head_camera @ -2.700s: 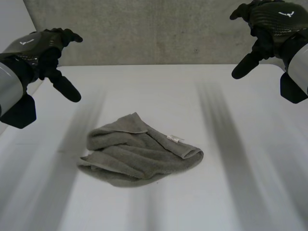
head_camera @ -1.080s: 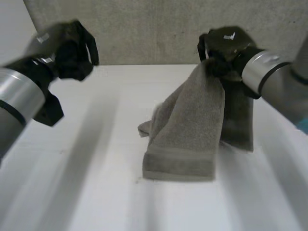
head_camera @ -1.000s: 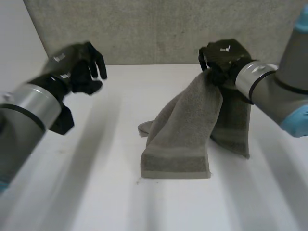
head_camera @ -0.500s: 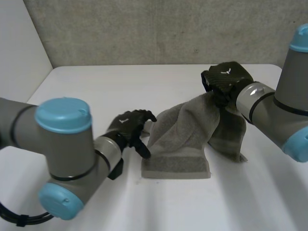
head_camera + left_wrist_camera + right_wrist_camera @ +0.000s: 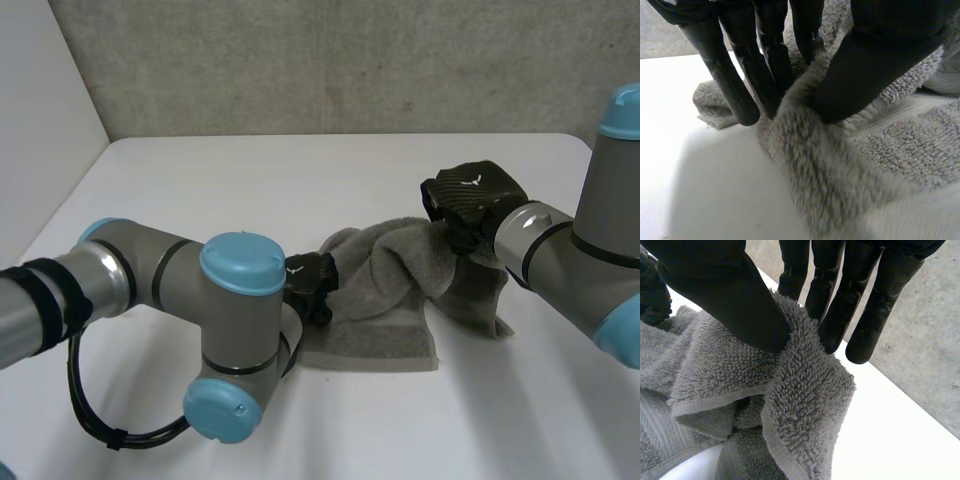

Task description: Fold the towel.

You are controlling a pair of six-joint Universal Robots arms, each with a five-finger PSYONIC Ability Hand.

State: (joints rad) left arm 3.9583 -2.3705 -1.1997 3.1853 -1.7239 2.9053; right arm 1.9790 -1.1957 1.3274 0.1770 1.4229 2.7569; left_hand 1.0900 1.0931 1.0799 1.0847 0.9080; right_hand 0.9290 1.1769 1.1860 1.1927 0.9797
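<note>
1. Left hand (image 5: 312, 282) is down low, thumb and fingers pinching a ridge of the grey towel (image 5: 385, 300) at its left edge, just above the white table (image 5: 250, 180).
2. Right hand (image 5: 468, 195) clamps a hemmed corner, thumb against fingers, and holds it raised at the towel's far right.
3. The banded near edge lies flat on the table, and bare tabletop spreads on its far and near sides.

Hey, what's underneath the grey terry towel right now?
The grey terry towel lies on the white table; anything beneath its bunched folds is covered. The left hand pinches one edge, the right hand another.
</note>
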